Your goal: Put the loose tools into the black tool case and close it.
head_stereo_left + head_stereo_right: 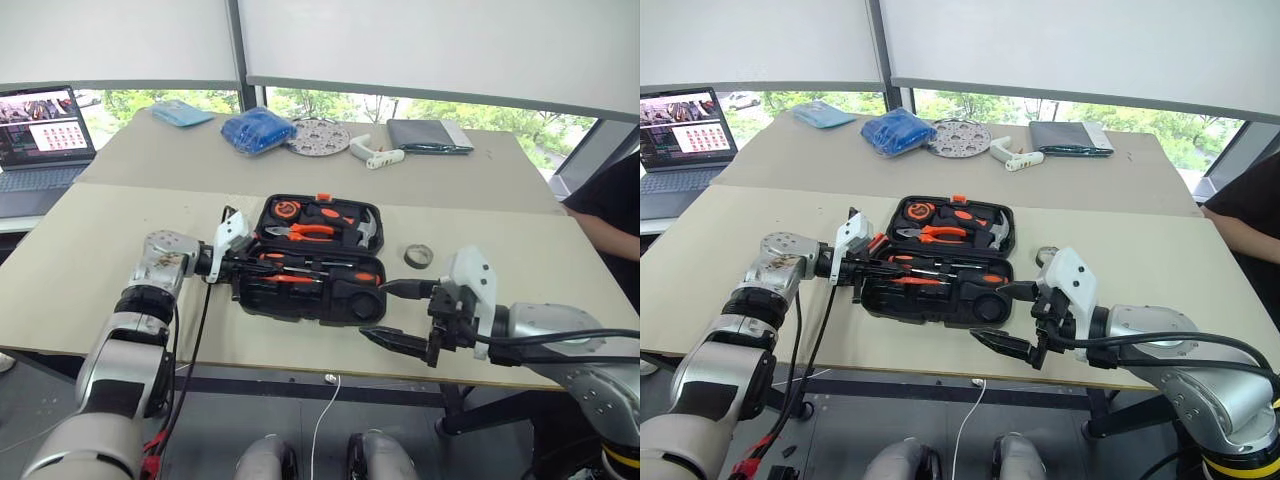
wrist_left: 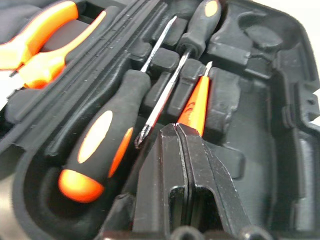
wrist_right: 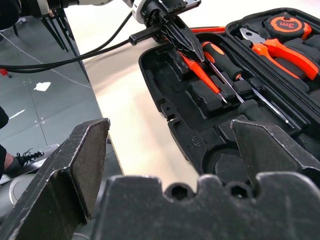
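The left gripper (image 3: 187,45) – fingers pressed shut – touches a slim orange screwdriver (image 3: 202,75) inside the black tool case (image 1: 330,300), while the right gripper (image 1: 405,315) hangs wide open nearby.

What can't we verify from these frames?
- Left gripper: the jaws are shut at the slim orange screwdriver, but the right wrist view is too small to show whether they pinch it or just touch it, and in the left wrist view the fingers cover its near end.
- Black tool case: its near row is partly blocked by the left gripper in the head views.
- Tape roll: too small for detail.
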Robot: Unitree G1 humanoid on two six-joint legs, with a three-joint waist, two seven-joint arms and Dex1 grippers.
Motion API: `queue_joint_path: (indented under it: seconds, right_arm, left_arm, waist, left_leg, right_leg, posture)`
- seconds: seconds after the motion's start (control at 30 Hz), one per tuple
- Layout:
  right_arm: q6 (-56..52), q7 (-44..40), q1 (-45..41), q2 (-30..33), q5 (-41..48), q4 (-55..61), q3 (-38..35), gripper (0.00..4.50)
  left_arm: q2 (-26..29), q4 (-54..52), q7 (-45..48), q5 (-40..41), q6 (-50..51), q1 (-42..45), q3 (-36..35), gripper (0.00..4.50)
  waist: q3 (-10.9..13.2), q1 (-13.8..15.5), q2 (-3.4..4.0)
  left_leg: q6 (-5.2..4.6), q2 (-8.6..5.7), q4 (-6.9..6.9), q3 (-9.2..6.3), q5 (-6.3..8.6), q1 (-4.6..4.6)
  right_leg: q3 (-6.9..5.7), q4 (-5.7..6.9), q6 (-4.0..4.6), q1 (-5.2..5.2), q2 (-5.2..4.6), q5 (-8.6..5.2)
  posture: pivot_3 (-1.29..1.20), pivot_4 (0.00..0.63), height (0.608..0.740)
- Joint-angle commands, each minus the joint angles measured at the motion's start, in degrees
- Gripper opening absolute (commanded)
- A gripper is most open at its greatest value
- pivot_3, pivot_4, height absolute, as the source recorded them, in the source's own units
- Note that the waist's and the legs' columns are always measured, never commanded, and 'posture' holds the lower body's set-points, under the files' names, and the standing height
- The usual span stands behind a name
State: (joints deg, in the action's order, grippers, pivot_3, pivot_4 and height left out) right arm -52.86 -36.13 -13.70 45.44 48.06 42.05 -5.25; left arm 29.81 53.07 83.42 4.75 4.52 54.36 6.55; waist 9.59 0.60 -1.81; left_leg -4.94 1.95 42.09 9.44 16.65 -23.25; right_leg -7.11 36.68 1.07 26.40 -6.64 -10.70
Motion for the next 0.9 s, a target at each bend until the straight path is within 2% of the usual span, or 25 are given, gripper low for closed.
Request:
queue_joint_path:
  seconds: [0.03,0.23,0.4,0.6,0.9]
  right_arm:
    - [1.9,0.1,-0.7,-0.2,-0.4,0.7,-0.4,4.50]
    - [2.0,0.2,-0.8,-0.5,-0.9,0.8,0.1,4.50]
    - [2.1,0.1,-0.6,-0.5,-1.2,0.7,-0.1,4.50]
    - [2.0,0.0,-0.4,-0.8,-1.5,0.7,-0.2,4.50]
    - [2.3,-0.4,-1.1,-1.1,-1.9,0.8,0.5,4.50]
  left_arm:
    - [-0.9,-0.6,0.0,-0.7,0.4,1.6,0.8,0.05]
    - [-1.3,1.6,-1.6,-4.5,-2.0,2.0,3.6,0.05]
    - [1.0,0.9,0.1,-7.2,-6.5,-1.0,6.2,0.05]
    - [2.1,0.6,-0.9,-8.2,-10.3,-3.5,6.8,0.05]
    - [0.9,-1.5,-3.7,-2.4,-6.6,-0.7,0.4,0.05]
  waist:
    - [0.0,0.0,0.00]
    - [0.0,0.1,0.00]
    - [0.0,-0.1,0.01]
    - [-0.2,-0.4,0.33]
    - [-0.3,0.2,0.40]
  left_leg:
    - [0.00,0.00,0.00,0.00,0.00,-0.01]
    - [-0.02,-0.01,0.00,-0.01,0.01,-0.03]
    - [-0.02,0.00,-0.02,-0.01,0.01,0.02]
    - [-0.01,0.02,-0.07,-0.01,0.02,0.11]
    - [-0.15,-0.01,-0.04,-0.04,0.09,0.09]
  right_leg:
    - [0.00,-0.02,0.00,0.00,0.00,0.00]
    - [-0.01,-0.06,-0.02,0.00,0.00,0.00]
    - [0.01,-0.05,-0.03,0.00,0.00,-0.01]
    - [0.04,-0.05,-0.03,-0.04,-0.04,-0.03]
    - [-0.03,-0.04,-0.29,-0.08,-0.22,-0.07]
  posture:
    - [0.00,0.150,0.718]
    - [0.00,0.150,0.718]
    - [0.00,0.150,0.718]
    - [0.00,0.150,0.718]
    - [0.00,0.150,0.718]
